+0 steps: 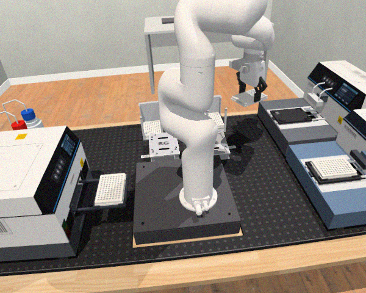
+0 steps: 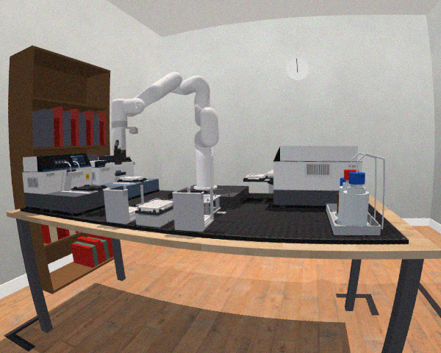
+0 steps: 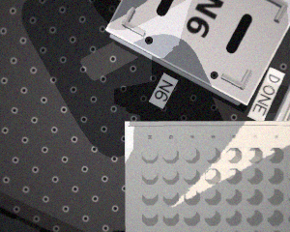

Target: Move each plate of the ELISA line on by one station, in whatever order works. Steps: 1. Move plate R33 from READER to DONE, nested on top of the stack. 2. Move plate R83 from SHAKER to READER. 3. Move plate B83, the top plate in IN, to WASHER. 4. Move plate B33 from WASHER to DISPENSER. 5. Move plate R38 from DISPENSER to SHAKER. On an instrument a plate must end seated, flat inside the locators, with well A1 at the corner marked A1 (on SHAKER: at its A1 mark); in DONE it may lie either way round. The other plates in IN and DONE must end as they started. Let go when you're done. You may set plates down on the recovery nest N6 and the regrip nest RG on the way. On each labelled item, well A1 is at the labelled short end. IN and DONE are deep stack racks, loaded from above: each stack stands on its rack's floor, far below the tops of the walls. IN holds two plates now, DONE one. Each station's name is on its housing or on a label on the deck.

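My gripper is shut on a white well plate and holds it level, high above the deck's back right. I cannot read its label. It hangs just left of the grey station, whose black nest is empty. In the wrist view the N6 nest lies below the plate's far edge, with a DONE label beside it. Another white plate sits on the blue station. A third plate lies on the tray of the large instrument at the left.
The RG nest and two stack racks stand behind the arm's base. White instruments with screens line the right edge. Bottles with red and blue caps stand at the back left.
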`<state>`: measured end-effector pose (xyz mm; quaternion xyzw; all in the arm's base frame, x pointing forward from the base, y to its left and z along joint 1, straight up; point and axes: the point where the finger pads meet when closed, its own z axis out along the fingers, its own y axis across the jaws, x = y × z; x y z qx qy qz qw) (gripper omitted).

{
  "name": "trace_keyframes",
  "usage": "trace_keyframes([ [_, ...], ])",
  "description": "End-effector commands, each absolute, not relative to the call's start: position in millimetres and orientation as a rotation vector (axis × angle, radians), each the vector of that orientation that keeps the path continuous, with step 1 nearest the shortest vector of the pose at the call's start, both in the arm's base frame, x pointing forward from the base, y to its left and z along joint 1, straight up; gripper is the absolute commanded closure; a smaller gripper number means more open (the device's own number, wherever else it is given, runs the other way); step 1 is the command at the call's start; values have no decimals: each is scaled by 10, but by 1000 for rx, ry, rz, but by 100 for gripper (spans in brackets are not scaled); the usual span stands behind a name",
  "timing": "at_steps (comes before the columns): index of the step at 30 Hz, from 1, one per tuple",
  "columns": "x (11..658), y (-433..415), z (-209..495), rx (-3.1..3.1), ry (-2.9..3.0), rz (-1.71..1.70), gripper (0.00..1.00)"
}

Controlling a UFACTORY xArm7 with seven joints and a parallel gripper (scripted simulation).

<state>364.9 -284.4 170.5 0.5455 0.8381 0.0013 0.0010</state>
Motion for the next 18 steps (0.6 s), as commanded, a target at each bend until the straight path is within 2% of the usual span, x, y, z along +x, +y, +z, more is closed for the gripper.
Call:
trace_keyframes([
  [1, 3667, -2997, 1721, 1776, 2585, 3, 100],
  [18, 3684, -3497, 1722, 1904, 2492, 3, 100],
])
